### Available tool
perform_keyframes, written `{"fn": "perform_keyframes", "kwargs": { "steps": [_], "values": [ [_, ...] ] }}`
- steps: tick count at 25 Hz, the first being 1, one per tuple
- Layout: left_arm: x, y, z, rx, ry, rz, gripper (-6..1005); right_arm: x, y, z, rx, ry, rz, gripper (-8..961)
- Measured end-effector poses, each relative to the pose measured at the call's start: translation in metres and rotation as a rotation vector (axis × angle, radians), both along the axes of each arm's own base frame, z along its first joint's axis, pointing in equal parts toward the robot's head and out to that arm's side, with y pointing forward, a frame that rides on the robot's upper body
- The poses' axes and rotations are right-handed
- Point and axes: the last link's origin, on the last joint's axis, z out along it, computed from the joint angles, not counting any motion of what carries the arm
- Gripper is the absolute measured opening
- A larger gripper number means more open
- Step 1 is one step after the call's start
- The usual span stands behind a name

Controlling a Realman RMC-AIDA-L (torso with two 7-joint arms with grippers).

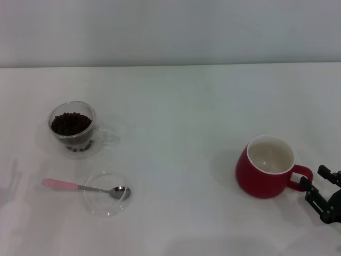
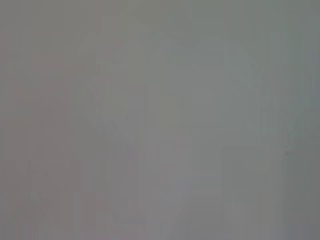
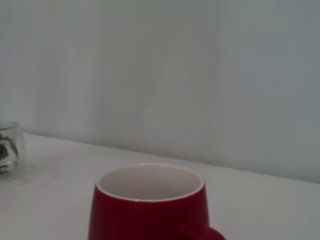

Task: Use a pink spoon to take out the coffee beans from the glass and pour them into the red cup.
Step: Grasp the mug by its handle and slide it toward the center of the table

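Note:
The glass [image 1: 73, 129] holds the coffee beans [image 1: 70, 123] and stands at the left of the white table. The pink spoon [image 1: 66, 185] lies in front of it, with its metal bowl resting in a shallow clear dish [image 1: 106, 205]. The red cup [image 1: 265, 169] stands empty at the right, its handle pointing right. My right gripper [image 1: 315, 178] is open and empty, low beside that handle. The right wrist view shows the red cup [image 3: 150, 212] close up and the glass [image 3: 9, 149] far off. My left gripper is out of view.
The white table [image 1: 181, 106] runs back to a pale wall. The left wrist view shows only a blank grey surface.

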Motion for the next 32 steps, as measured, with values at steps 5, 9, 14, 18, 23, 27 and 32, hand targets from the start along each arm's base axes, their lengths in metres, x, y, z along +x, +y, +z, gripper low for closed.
{"fn": "perform_keyframes", "kwargs": {
  "steps": [5,9,14,18,23,27,32],
  "values": [
    [0.000,0.000,0.000,0.000,0.001,0.000,768,0.001,0.003,0.001,0.016,0.004,-0.012,513],
    [0.000,0.001,0.001,0.000,0.002,-0.003,769,-0.001,0.006,0.000,0.016,0.007,-0.010,514],
    [0.000,0.002,0.002,0.001,0.005,-0.004,767,-0.001,0.007,0.000,0.019,0.009,-0.011,491],
    [-0.001,0.002,0.002,0.003,0.006,-0.001,768,-0.001,0.008,0.001,0.024,0.009,-0.010,462],
    [0.000,0.003,0.002,0.002,0.006,-0.001,769,-0.003,0.009,0.000,0.016,0.005,0.000,373],
    [0.000,0.004,0.002,0.002,0.007,0.000,769,-0.004,0.011,0.000,0.009,0.004,0.013,298],
    [-0.001,0.004,0.003,0.005,0.007,0.001,768,-0.006,0.013,-0.001,0.004,0.003,0.024,244]
  ]
}}
